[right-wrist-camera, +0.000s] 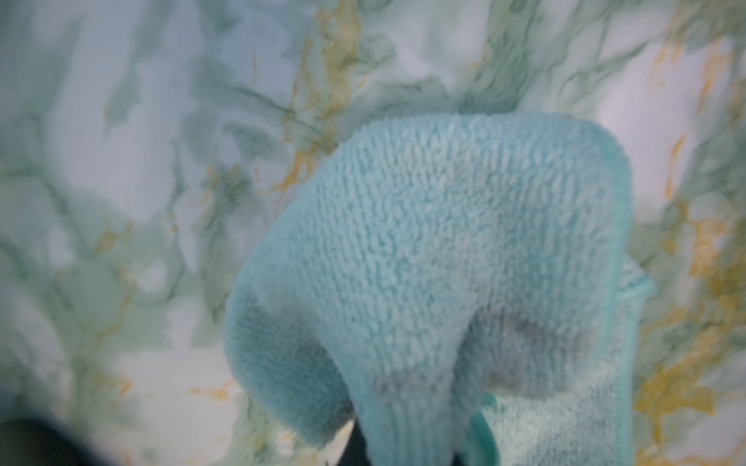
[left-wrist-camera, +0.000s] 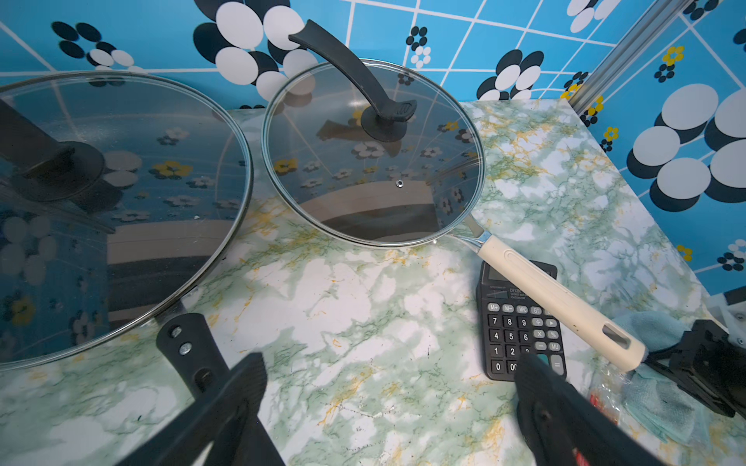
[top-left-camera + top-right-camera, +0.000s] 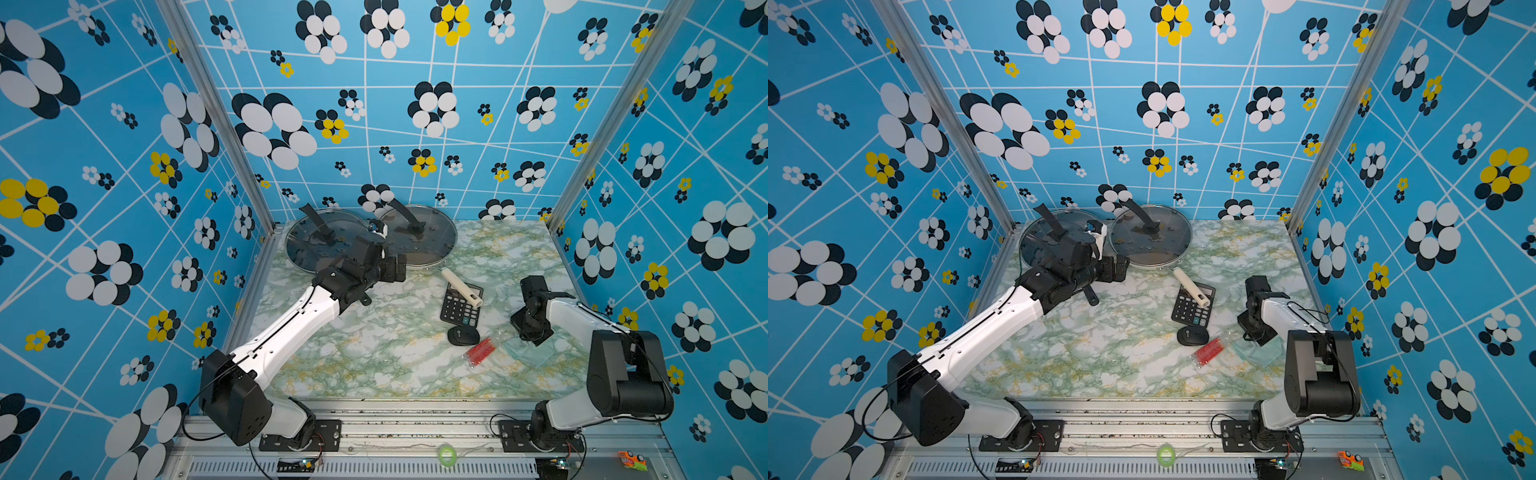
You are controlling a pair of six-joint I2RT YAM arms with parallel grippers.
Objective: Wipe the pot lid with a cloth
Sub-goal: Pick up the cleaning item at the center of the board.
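Note:
Two glass pot lids with black handles stand at the back of the table: a larger one [image 3: 324, 245] [image 2: 121, 201] on the left and a smaller one [image 3: 419, 239] [image 3: 1150, 239] [image 2: 375, 161] on the pan with the cream handle. My left gripper [image 3: 395, 268] [image 2: 389, 363] hangs open and empty over the table between them, in front of their rims. The pale mint-green cloth [image 3: 534, 355] [image 3: 1262, 353] [image 1: 464, 242] lies at the front right. My right gripper [image 3: 532, 337] [image 1: 407, 448] points down, shut on a pinched-up fold of the cloth, which hides its fingertips.
The cream pan handle [image 3: 461, 286] lies across a black calculator [image 3: 459, 309]. In front of these are a black oval device [image 3: 463, 336] and a red packet [image 3: 480, 351], close to the cloth. The black pan handle [image 2: 193, 355] sticks out under my left wrist. Patterned walls enclose three sides.

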